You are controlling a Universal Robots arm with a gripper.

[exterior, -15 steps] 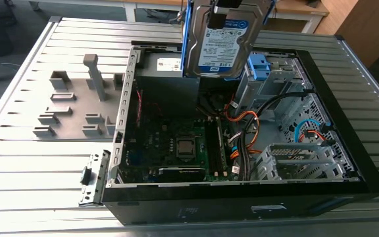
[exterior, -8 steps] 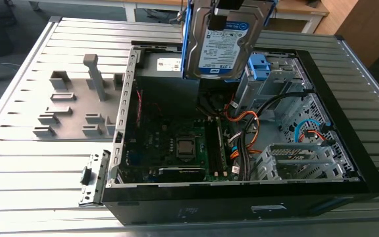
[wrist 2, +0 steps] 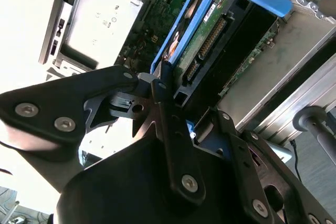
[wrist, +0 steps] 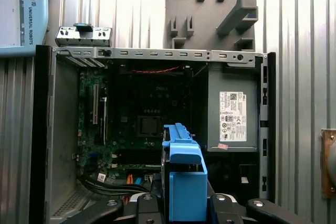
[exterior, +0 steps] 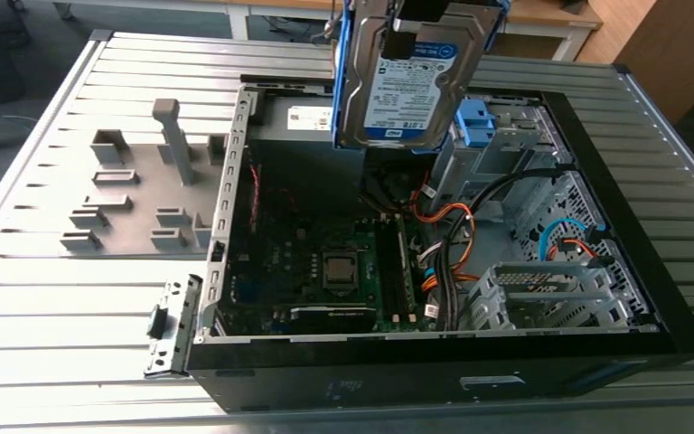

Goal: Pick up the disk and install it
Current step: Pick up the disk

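- Exterior view: the disk (exterior: 410, 72) hangs upright, label showing, above the open computer case (exterior: 685, 316). Orange cables (exterior: 450, 217) lie below it; lower it off line and you risk snagging them.
- Second wrist view: your gripper (wrist 2: 168, 90) is closed on the disk's blue frame at one end only; a knock against the case wall would likely twist it in the grip.
- First wrist view: the disk sits over the motherboard (wrist: 142, 124), near the power supply (wrist: 233, 114); a slip drops it onto the board.
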